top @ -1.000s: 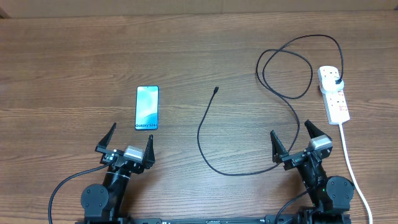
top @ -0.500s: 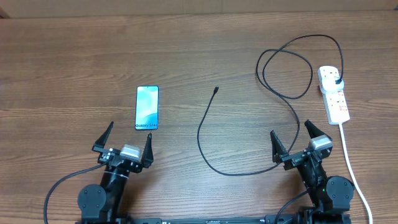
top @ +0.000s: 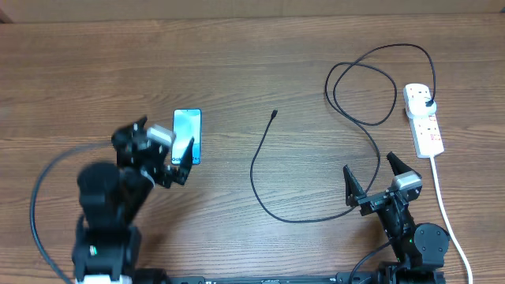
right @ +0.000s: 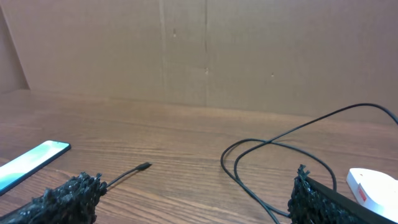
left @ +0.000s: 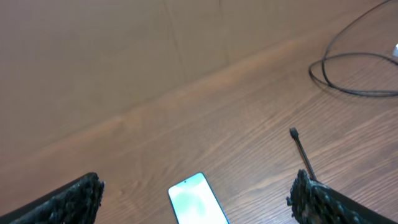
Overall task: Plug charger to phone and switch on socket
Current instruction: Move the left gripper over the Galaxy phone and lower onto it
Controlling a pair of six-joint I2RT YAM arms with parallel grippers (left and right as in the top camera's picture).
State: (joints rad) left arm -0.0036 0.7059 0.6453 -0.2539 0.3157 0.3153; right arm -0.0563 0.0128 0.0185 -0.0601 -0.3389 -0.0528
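Note:
The phone [top: 188, 125] lies flat left of centre, blue screen up, its near end under my left gripper [top: 160, 144]. That gripper is open and empty, raised above the table. In the left wrist view the phone [left: 198, 205] shows between its spread fingers [left: 87, 190]. The charger cable [top: 254, 170] curves across the middle, with its small tip [top: 273, 115] free on the wood and its black plug [top: 427, 102] in the white socket strip [top: 424, 120]. My right gripper [top: 369, 175] is open and empty, raised at the front right, with the cable just beyond it.
The strip's thick white cord [top: 446, 213] runs down the right side to the front edge. The cable makes loose loops [top: 363, 87] at the back right. A brown cardboard wall [right: 205, 50] stands behind the table.
My left arm has lifted and swung forward from the front edge to over the phone's near end, still open. The right arm, cable and strip have not moved.

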